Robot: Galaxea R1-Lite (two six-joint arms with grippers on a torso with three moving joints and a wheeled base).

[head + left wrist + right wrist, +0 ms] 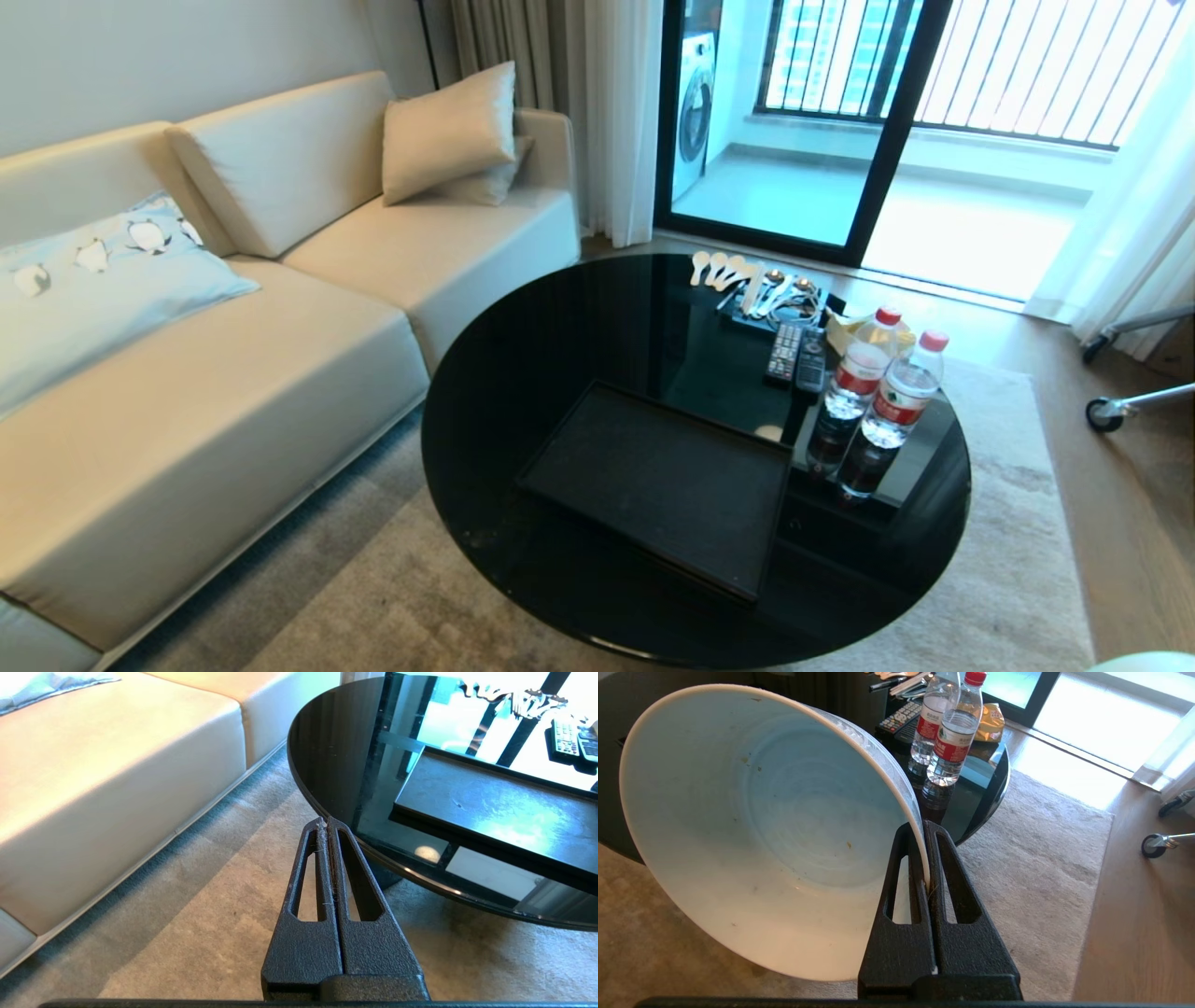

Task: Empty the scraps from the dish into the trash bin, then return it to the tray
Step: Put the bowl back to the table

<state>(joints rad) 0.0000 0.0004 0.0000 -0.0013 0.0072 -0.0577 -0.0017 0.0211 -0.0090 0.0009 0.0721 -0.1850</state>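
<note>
Living room w/ a beige sofa [280, 308] filling the left of the head view and a round glossy black table [523, 373] at centre. Bare carpet [355, 597] is seen btwn sofa front and table edge at lower left; more rug [1018, 523] lies open at lower right. The tray [663, 481], flat black w/ a low rim, is set on the table's near half, nothing on it, its near corner close to the table edge. Two remotes [796, 355] lie just beyond it at upper right; two water bottles [882, 397] w/ red caps and red-white labels stand side by side at right. Label print is too small to be read. White spoons [721, 269] and other small items at the table's far edge are hard to make out.

Neither arm is seen in the head view. In the left wrist view the left gripper [327, 822] is pressed together on nothing, held above carpet just beside the table rim. In the right wrist view the right gripper [924, 830] is seen pinching the rim of the dish [761, 826], which is tipped on edge, off the table, above the rug at the table's near side. Only a few specks are seen inside the dish; its outer wall is mostly hidden. The trash bin is in no view.
</note>
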